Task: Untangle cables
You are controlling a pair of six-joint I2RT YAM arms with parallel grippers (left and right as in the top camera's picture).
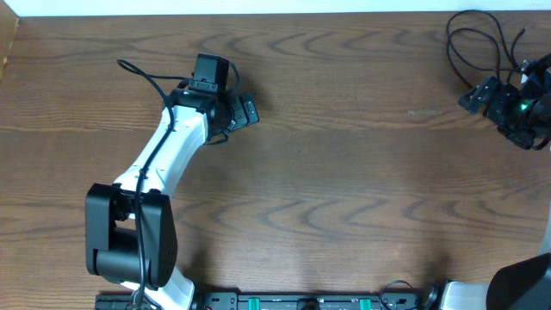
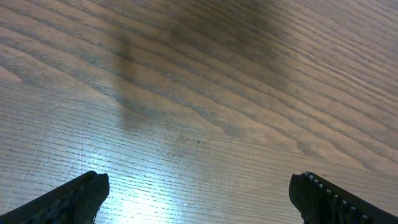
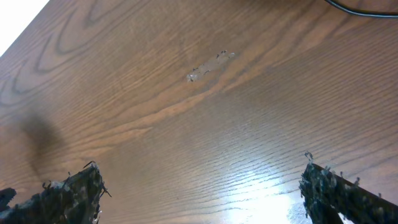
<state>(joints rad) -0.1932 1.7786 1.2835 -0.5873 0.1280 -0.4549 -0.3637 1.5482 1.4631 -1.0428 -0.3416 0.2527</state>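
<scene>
the brown wood-grain table point(image 1: 344, 172) lies glossy and streaked, the left gripper point(image 2: 199, 193) and right gripper point(image 3: 202, 186) both spread wide with ridged black fingers holding nothing, while thin black cables point(image 1: 465, 39) curl in loops at the far right corner, near the right gripper.

Dark wood-grain table point(image 1: 344, 155); glare on its surface; pale strip beyond.

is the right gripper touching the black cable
Apart. The right wrist view shows the black cable at the frame's top right, with bare table between it and the open right gripper.
</scene>
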